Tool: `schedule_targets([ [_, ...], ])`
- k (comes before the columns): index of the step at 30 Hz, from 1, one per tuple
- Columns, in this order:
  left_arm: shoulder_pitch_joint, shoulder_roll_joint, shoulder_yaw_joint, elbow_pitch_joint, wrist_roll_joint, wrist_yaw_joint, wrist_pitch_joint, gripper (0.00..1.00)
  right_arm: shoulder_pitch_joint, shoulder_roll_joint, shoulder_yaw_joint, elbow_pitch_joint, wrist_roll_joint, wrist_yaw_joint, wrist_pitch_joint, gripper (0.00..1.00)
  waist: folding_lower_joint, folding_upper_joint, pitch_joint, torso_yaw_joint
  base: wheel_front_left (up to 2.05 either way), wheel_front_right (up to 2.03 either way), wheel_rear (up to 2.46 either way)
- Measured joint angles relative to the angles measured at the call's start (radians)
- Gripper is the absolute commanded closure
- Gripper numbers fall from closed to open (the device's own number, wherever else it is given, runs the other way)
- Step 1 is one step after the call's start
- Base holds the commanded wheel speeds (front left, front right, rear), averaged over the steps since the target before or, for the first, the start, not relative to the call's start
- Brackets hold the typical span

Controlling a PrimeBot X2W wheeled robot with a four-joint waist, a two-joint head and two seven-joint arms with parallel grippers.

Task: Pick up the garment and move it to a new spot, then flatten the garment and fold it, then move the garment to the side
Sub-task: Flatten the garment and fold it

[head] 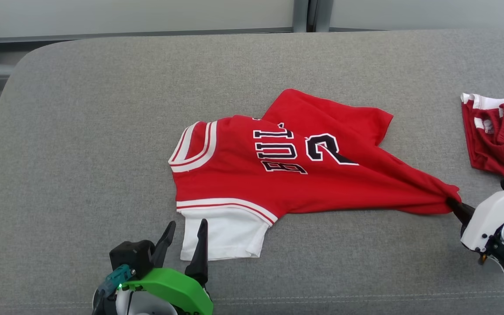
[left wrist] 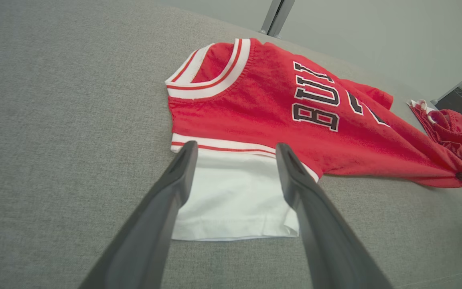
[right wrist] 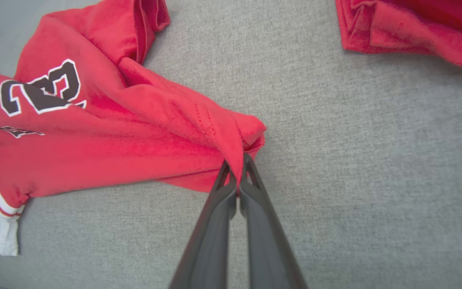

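One red jersey (head: 234, 175) lies rumpled. Our right claw (head: 452, 204) pinches its corner; our left claw (head: 187, 225) hangs spread by its sleeve (head: 223, 238).

1 red jersey (head: 234, 183), 1 other bunched red garment (head: 497, 135), 1 grey cushion (head: 81, 131), 2 sets of jaws

Soft, even, bright light is spread over all 3 views. Only thin shadows are cast beneath the edge of the garment (head: 243, 183). The head view is rendered sharp; both wrist views are bowed at the edges, and the near fingers (left wrist: 150, 224) are slightly blurred.
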Motion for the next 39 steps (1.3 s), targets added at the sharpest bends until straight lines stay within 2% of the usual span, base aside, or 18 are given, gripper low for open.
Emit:
schedule_targets([
  [4,0.003,-0.008,0.001,0.007,-0.002,-0.002,-0.004,0.0,0.051,0.029,-0.115,-0.034,0.025,0.0,0.1,1.0,0.0,0.0,-0.006,-0.002,0.0,0.0,0.0],
  [5,0.003,-0.01,0.002,0.01,-0.003,-0.006,-0.004,0.0,0.056,0.042,-0.146,-0.036,0.026,0.0,0.122,0.68,0.0,0.0,-0.007,-0.003,0.0,0.0,0.0],
  [6,0.003,-0.012,0.002,0.012,-0.003,-0.006,-0.005,0.0,0.059,0.054,-0.174,-0.032,0.021,0.0,0.145,0.68,0.0,0.0,-0.007,-0.004,0.0,0.0,0.0],
  [7,0.003,-0.013,0.002,0.014,-0.003,-0.007,-0.006,0.0,0.062,0.065,-0.198,-0.028,0.009,0.0,0.167,0.06,0.0,0.0,-0.007,-0.004,0.0,0.0,0.0],
  [8,0.003,-0.016,0.002,0.016,-0.003,-0.01,-0.007,0.0,0.065,0.077,-0.218,-0.024,-0.007,0.0,0.187,0.0,0.0,0.0,-0.007,-0.003,0.0,0.0,0.0],
  [13,0.002,-0.024,0.002,0.025,-0.003,-0.02,-0.01,0.0,0.079,0.076,-0.306,-0.068,-0.142,0.0,0.206,0.0,0.0,0.0,-0.007,0.006,0.0,0.0,0.0],
  [18,0.004,-0.023,0.006,0.033,-0.003,-0.022,-0.013,0.0,0.114,0.104,-0.349,-0.223,-0.18,0.0,0.204,0.0,0.0,0.0,-0.012,0.01,0.0,0.0,0.0],
  [21,0.005,-0.023,0.005,0.034,-0.006,-0.022,-0.013,0.0,0.116,0.11,-0.334,-0.321,-0.207,0.0,0.218,0.0,0.0,0.0,-0.018,0.008,0.0,0.0,0.0],
  [26,0.003,-0.024,-0.001,0.033,-0.006,-0.025,-0.011,0.0,0.094,0.117,-0.268,-0.374,-0.249,0.0,0.262,0.0,0.0,0.0,-0.017,0.013,0.0,0.0,0.0],
  [29,-0.001,-0.029,-0.01,0.032,-0.001,-0.03,-0.005,0.0,0.041,0.108,-0.212,-0.35,-0.291,0.0,0.282,0.0,0.0,0.0,-0.011,0.028,0.0,0.0,0.0],
  [39,-0.02,-0.04,-0.02,0.038,0.008,-0.033,0.0,0.0,-0.14,0.088,-0.06,-0.103,-0.379,0.0,0.31,0.0,0.0,0.0,0.02,0.121,0.0,0.0,0.0],
])
